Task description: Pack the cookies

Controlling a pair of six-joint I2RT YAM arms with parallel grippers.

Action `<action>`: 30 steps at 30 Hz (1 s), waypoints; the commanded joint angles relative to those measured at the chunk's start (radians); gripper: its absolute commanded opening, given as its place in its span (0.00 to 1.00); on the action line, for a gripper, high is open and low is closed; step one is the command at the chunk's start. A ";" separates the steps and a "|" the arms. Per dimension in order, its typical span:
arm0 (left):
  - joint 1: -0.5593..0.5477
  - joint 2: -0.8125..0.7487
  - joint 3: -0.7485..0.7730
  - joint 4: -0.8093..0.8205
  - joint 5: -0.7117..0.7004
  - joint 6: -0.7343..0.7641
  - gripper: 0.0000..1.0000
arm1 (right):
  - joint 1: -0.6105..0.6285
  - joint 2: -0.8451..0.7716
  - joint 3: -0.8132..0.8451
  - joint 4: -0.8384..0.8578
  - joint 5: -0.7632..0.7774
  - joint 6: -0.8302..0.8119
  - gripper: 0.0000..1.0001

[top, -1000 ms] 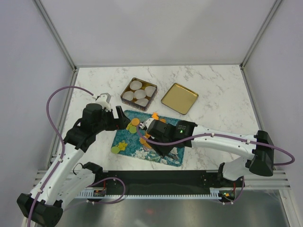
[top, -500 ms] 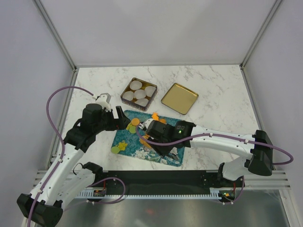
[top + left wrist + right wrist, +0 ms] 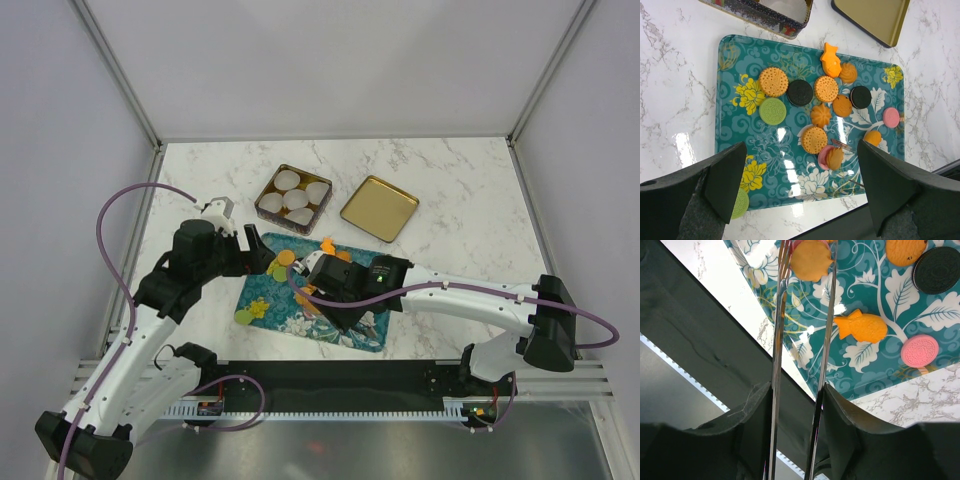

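My right jaws pinch the tongs [image 3: 825,335] partway shut, so their tips flank one orange cookie [image 3: 811,260] just ahead; whether it is gripped, I cannot tell. My left jaws stand spread wide, idle above the tray [image 3: 735,65], the other cookies [image 3: 826,89] lying directly below them.

Bright even overhead light; glare on tray [image 3: 765,150] & table [image 3: 680,145]; foreground soft in wrist cams.

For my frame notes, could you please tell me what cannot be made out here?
- Right wrist view: the top edge crops the tongs and the orange cookie between them; grip unclear.
- Top view: the right gripper hides part of the tray.
- Left wrist view: the top edge crops the tin; contents barely visible.
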 commanded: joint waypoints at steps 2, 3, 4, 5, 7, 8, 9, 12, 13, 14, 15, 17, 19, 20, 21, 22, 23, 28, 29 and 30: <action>0.005 -0.010 -0.004 0.032 0.024 0.037 1.00 | 0.004 0.000 -0.002 -0.001 0.021 -0.002 0.50; 0.005 -0.009 -0.004 0.032 0.024 0.039 1.00 | 0.004 0.000 -0.002 -0.001 0.021 -0.002 0.49; 0.005 -0.012 -0.004 0.033 0.024 0.037 1.00 | 0.007 0.002 -0.002 -0.001 0.018 -0.004 0.48; 0.005 -0.012 -0.004 0.032 0.024 0.037 1.00 | 0.004 0.002 0.003 -0.001 0.019 -0.005 0.46; 0.005 -0.016 -0.005 0.033 0.024 0.037 1.00 | 0.004 -0.004 0.009 -0.003 0.021 -0.004 0.38; 0.005 -0.019 -0.005 0.033 0.024 0.037 1.00 | 0.005 -0.010 0.020 -0.001 0.022 -0.004 0.31; 0.005 -0.021 -0.004 0.033 0.024 0.037 1.00 | 0.002 -0.018 0.026 -0.003 0.024 -0.002 0.29; 0.005 -0.023 -0.004 0.032 0.026 0.036 1.00 | -0.017 -0.035 0.050 -0.006 0.030 -0.007 0.24; 0.005 -0.023 -0.002 0.030 0.027 0.036 1.00 | -0.025 -0.036 0.054 -0.007 0.024 -0.008 0.24; 0.005 -0.029 -0.002 0.030 0.032 0.036 1.00 | -0.046 -0.040 0.063 -0.004 0.013 -0.010 0.24; 0.005 -0.033 -0.004 0.032 0.035 0.034 1.00 | -0.056 -0.043 0.066 -0.004 0.007 -0.010 0.24; 0.005 -0.042 -0.008 0.027 0.036 0.034 1.00 | -0.076 -0.049 0.092 0.002 0.001 -0.016 0.24; 0.005 -0.058 -0.008 0.022 0.039 0.034 1.00 | -0.096 -0.047 0.118 0.002 -0.002 -0.030 0.24; 0.005 -0.062 -0.007 0.016 0.039 0.037 1.00 | -0.119 -0.046 0.147 0.000 -0.002 -0.037 0.24; 0.005 -0.072 -0.007 0.015 0.038 0.039 1.00 | -0.134 -0.035 0.164 0.002 -0.002 -0.047 0.24; 0.005 -0.076 -0.005 0.012 0.038 0.042 0.99 | -0.149 -0.024 0.182 0.003 -0.002 -0.057 0.24; 0.005 -0.079 -0.005 0.007 0.038 0.042 0.99 | -0.187 -0.012 0.236 0.007 -0.004 -0.080 0.24; 0.005 -0.111 -0.004 -0.010 0.024 0.052 0.98 | -0.316 0.124 0.446 0.054 0.028 -0.129 0.25; 0.005 -0.118 -0.004 -0.019 0.021 0.054 0.97 | -0.359 0.150 0.519 0.080 0.024 -0.132 0.26; 0.005 -0.122 -0.001 -0.024 0.009 0.055 0.97 | -0.378 0.211 0.555 0.094 0.016 -0.140 0.26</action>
